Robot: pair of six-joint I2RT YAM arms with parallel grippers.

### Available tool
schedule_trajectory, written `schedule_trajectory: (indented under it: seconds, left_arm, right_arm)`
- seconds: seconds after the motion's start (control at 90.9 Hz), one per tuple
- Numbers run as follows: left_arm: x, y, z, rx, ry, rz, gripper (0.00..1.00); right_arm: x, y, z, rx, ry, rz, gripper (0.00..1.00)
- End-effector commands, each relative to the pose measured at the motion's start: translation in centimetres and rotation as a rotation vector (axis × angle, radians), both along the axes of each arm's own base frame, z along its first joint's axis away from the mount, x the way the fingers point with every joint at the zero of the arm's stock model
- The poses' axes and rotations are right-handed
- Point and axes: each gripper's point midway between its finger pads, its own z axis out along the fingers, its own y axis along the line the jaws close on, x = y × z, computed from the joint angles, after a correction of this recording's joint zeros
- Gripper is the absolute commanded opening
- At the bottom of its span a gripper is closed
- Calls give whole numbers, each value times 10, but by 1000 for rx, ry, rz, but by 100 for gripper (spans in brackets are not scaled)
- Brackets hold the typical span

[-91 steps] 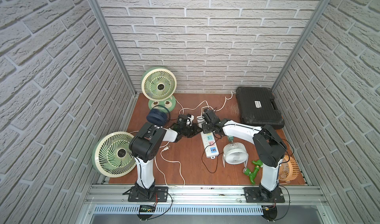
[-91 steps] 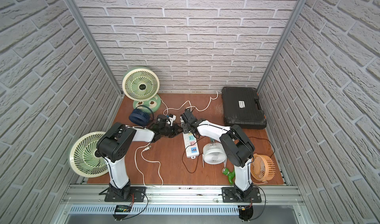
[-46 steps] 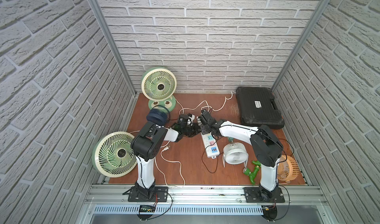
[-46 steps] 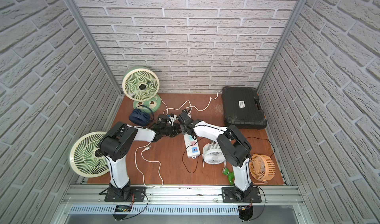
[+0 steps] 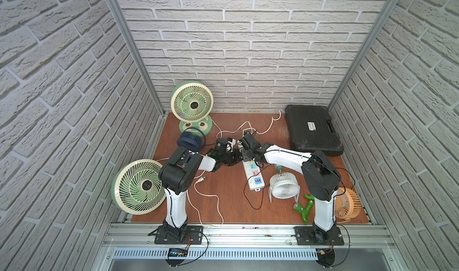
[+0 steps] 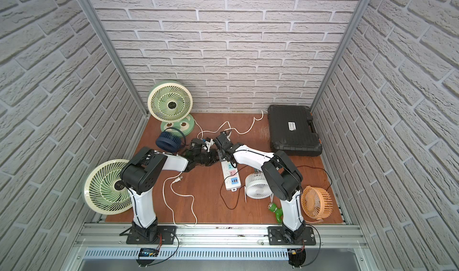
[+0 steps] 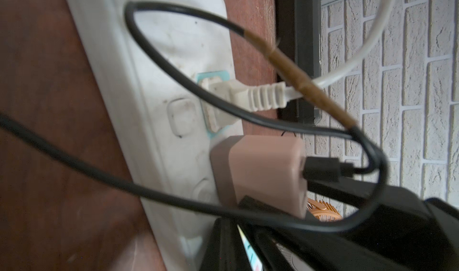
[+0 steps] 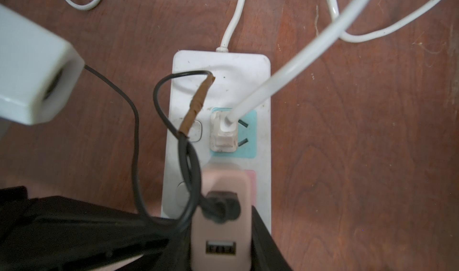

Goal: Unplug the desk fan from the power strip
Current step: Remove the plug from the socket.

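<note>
Scene lit evenly from above — shadows soft. Walls (image 5: 62, 83) bowed at edges in both top views. Power strip (image 7: 173, 46), pink adapter (image 8: 221, 232) blurred in left wrist view.

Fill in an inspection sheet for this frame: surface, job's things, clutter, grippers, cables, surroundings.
Surface: brown wooden board.
Job's things: power strip flat on the board; pink USB adapter appears seated in it.
Clutter: back green fan, front green fan, navy fan, white fan, orange fan, black tool case, green fitting.
Grippers: right gripper shut on the pink USB adapter, fingers either side; left gripper shut beside the strip, load unclear.
Cables: black cable, brown-taped stretch, loops over the strip; white plug in the teal socket; loose white cord on the board.
Surroundings: brick-pattern walls, aluminium rail in front.
</note>
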Motion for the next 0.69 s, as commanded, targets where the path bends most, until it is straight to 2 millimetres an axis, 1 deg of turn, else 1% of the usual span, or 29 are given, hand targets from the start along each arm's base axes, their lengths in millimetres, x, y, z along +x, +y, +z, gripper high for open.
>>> schedule_trajectory:
  seconds: [0.0, 0.077, 0.132, 0.187, 0.242, 0.297, 0.352, 0.418, 0.484, 0.561, 0.682]
  left_arm:
    - [-3, 4, -21, 47, 45, 13, 0]
    - [-3, 4, -22, 50, 48, 14, 0]
    - [-2, 4, -23, 51, 47, 14, 0]
    - [-2, 3, -23, 49, 47, 12, 0]
    - [-1, 3, -24, 51, 48, 14, 0]
    - [-1, 3, -23, 50, 49, 15, 0]
    - [-1, 3, -23, 52, 48, 15, 0]
    - [-1, 4, -23, 53, 48, 16, 0]
    - [-2, 3, -22, 55, 46, 14, 0]
    - [-2, 4, -23, 57, 49, 16, 0]
    - [-1, 3, -24, 59, 53, 16, 0]
  right_arm:
    - [3, 16, 26, 163, -34, 6, 20]
    - [1, 22, 31, 121, -49, 33, 20]
    - [-2, 26, 35, 50, -71, 57, 20]
    - [-3, 26, 36, -23, -87, 62, 20]
    - [-4, 24, 34, -42, -82, 58, 20]
    - [-4, 23, 31, 6, -61, 54, 20]
    - [-4, 22, 27, 101, -33, 37, 19]
    - [0, 18, 29, 189, -26, 14, 19]
    - [1, 18, 33, 197, -33, 16, 19]
    - [-1, 20, 35, 137, -45, 35, 19]
    - [-5, 19, 38, -33, -81, 60, 19]
